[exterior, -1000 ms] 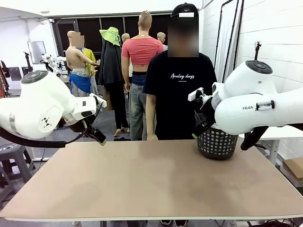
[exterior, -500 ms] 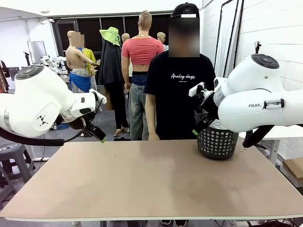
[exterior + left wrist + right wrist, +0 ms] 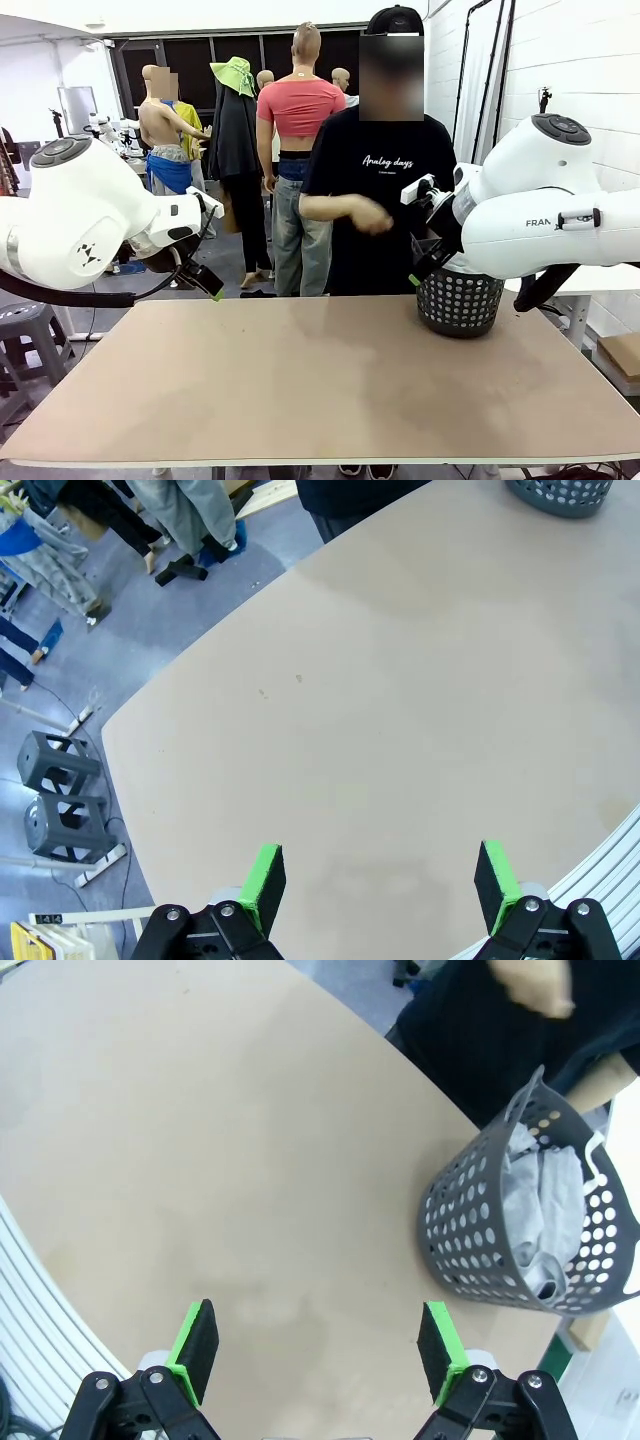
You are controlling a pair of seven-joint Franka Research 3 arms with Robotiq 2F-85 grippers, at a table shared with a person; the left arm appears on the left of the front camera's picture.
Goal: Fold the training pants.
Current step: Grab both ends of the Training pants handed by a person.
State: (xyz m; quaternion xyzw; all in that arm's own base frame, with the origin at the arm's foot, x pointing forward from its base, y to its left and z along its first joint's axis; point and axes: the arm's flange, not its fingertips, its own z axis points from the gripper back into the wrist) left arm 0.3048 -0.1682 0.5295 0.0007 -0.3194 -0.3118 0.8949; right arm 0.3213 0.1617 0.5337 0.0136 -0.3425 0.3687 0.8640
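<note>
pants: light grey soft jersey training pants (image 3: 545, 1210), bunched up inside the black perforated plastic basket (image 3: 470, 1235); not laid out, no fold made.
basket: upright at the far right of the flat tan table (image 3: 320, 390), on the person's side, just beside the right arm.
person: black T-shirt, at the far edge; one hand (image 3: 372, 215) raised at chest height, near the basket but apart from it; looks empty.
left gripper (image 3: 380, 872): jaws spread wide, nothing between the green pads; hovers over bare tabletop on the left side.
right gripper (image 3: 318, 1335): jaws wide apart, empty; hangs over the table near the basket, not touching it.
step: judged pre-start, since the pants have to come out of the basket and onto the table before any fold.
next move: likely the pants get lifted out and spread flat mid-table; the person's hand looks best placed for that. Both grippers then need to drop to cloth level and pinch an edge, waistband or leg hems.
handling: soft jersey will probably bunch and drag, so flatten it first.
</note>
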